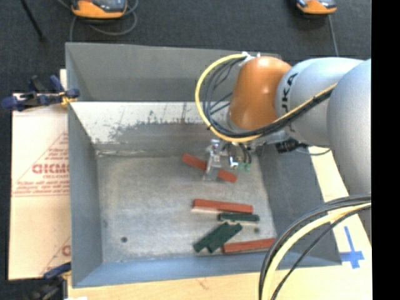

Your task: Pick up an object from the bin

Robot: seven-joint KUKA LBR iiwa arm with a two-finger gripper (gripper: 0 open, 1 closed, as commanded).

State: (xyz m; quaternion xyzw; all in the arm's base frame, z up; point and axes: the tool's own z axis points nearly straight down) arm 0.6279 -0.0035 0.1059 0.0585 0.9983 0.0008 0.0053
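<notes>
Your gripper point(215, 165) is at the red stick point(192, 162), far-middle of the bin point(84, 199), can't tell if it's clamped; keep centred, lift straight.

A grey metal bin point(144, 199) is seen, its floor scuffed. Near the frame's centre, an orange-red stick point(192, 162) is laid slantwise. At lower right, a red bar point(222, 206), a thin dark green strip point(238, 217), a dark green block point(217, 237) and another red stick point(249, 246) are clustered close together.
</notes>
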